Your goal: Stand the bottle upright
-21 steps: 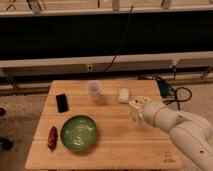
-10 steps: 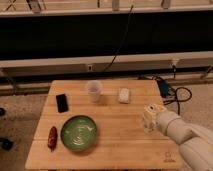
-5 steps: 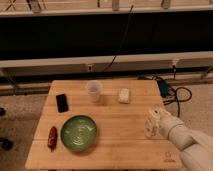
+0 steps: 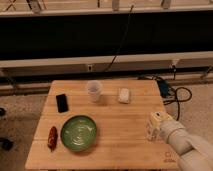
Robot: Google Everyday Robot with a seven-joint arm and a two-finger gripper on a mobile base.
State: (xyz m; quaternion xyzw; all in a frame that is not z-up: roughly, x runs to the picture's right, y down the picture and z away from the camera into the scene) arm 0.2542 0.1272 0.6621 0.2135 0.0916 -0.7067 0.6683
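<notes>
The bottle (image 4: 123,95) is a small whitish object on the wooden table (image 4: 115,130), at the back right, just right of the clear plastic cup (image 4: 93,91). I cannot tell whether it lies or stands. My gripper (image 4: 155,125) is the pale end of the white arm at the table's right edge, well in front of and to the right of the bottle. It is not touching the bottle. Nothing shows in the gripper.
A green bowl (image 4: 79,133) sits at the front left with a red object (image 4: 52,137) beside it. A black phone-like slab (image 4: 62,102) lies at the left. Cables (image 4: 172,92) run along the floor at the right. A dark wall stands behind the table.
My arm has drawn back from beside the bottle toward the table's front right edge. The bottle, cup and bowl have not moved.
</notes>
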